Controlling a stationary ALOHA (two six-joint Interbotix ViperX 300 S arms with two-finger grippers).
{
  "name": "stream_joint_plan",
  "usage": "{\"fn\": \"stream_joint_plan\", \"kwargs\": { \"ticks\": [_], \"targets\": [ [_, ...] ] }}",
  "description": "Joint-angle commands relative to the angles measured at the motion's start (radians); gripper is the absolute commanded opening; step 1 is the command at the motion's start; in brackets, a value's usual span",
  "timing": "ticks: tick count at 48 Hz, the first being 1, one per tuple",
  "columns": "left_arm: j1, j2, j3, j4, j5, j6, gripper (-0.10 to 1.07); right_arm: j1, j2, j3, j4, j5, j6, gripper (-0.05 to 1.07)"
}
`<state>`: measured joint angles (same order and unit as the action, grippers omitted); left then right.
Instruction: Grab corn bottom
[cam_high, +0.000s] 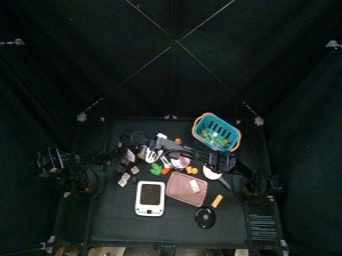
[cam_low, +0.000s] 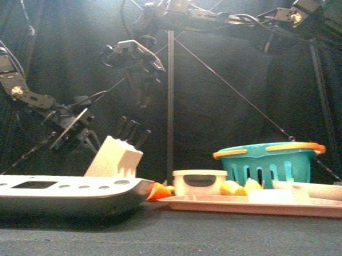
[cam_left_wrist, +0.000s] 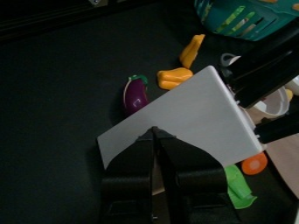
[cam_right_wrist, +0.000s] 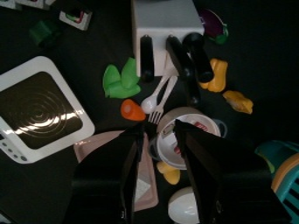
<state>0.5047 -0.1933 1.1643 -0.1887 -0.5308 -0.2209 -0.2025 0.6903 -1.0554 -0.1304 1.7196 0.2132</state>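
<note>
Just past the left end effector (cam_left_wrist: 156, 133), clamped on a white block (cam_left_wrist: 193, 112), lies the corn piece (cam_left_wrist: 176, 79).

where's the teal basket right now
In the top view the teal basket sits at the table's back right, just behind the pink tray. In the front view it stands on the right, behind that tray's far edge.

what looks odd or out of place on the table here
The left gripper is shut on a white block rather than corn. Yellow toy pieces and a purple eggplant lie scattered loose on the black table.
</note>
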Motion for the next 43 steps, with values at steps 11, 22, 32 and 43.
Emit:
{"fn": "stream_joint_plan", "kwargs": {
  "ticks": [11, 22, 32, 43],
  "targets": [
    [0.005, -0.055, -0.002, 0.003, -0.005, 0.005, 0.44, 0.011, -0.291, 0.278, -0.089, -0.015, 0.025, 0.74],
    [0.006, -0.167, 0.038, 0.020, -0.005, 0.006, 0.44, 0.038, -0.512, 0.543, -0.137, -0.201, 0.109, 0.74],
    [0.003, -0.290, 0.086, 0.078, -0.003, 0.006, 0.44, 0.074, -0.678, 0.798, -0.143, -0.377, 0.202, 0.74],
    [-0.031, -0.370, 0.129, 0.161, -0.002, 0.005, 0.44, 0.091, -0.877, 1.118, -0.147, -0.647, 0.334, 0.74]
  ]
}}
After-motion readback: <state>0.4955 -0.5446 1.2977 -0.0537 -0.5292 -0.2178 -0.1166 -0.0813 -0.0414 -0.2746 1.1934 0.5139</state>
